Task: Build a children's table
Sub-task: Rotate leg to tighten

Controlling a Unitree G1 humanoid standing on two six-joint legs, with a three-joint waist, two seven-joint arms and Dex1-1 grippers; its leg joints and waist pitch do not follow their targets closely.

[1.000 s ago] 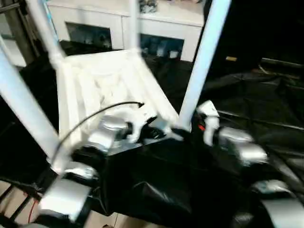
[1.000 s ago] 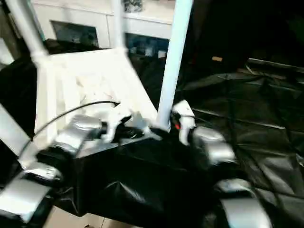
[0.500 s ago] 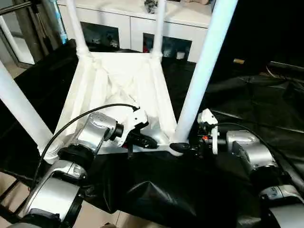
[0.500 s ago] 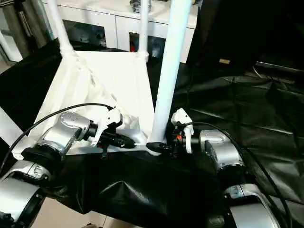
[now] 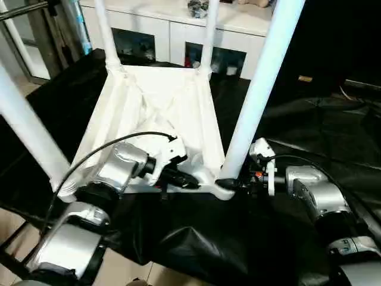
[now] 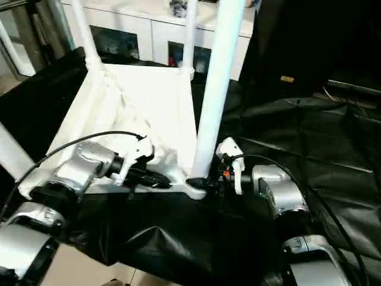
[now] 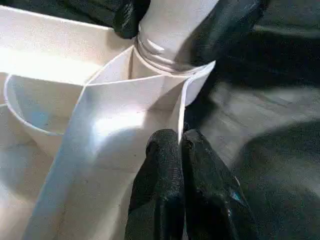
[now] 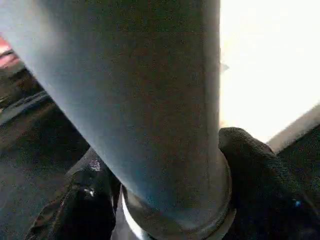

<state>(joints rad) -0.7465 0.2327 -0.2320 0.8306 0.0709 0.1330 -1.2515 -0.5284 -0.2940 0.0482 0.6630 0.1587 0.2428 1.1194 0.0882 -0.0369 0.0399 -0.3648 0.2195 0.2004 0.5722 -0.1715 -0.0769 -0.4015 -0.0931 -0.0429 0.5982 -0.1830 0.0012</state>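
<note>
1. Jaws: the left gripper point(image 7: 181, 165) is pinched shut on a rib of the upturned children's table point(image 5: 158, 104); the right gripper point(image 8: 165, 200) clasps the near leg point(image 5: 256, 95) at its socket.
2. Progress — all four legs stand in their sockets; likely only final seating and turning it over remain.

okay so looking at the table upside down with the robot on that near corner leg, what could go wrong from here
1. The right gripper clasps the near leg at its very base. That long leg could tilt in its socket if pushed off-axis.
2. The left gripper, jaws shut, pinches a thin rib beside that socket. It may slip off, letting the table shift on the black sheet.
3. The table's near edge lies close to the sheet's front drop, so it might slide off.
</note>
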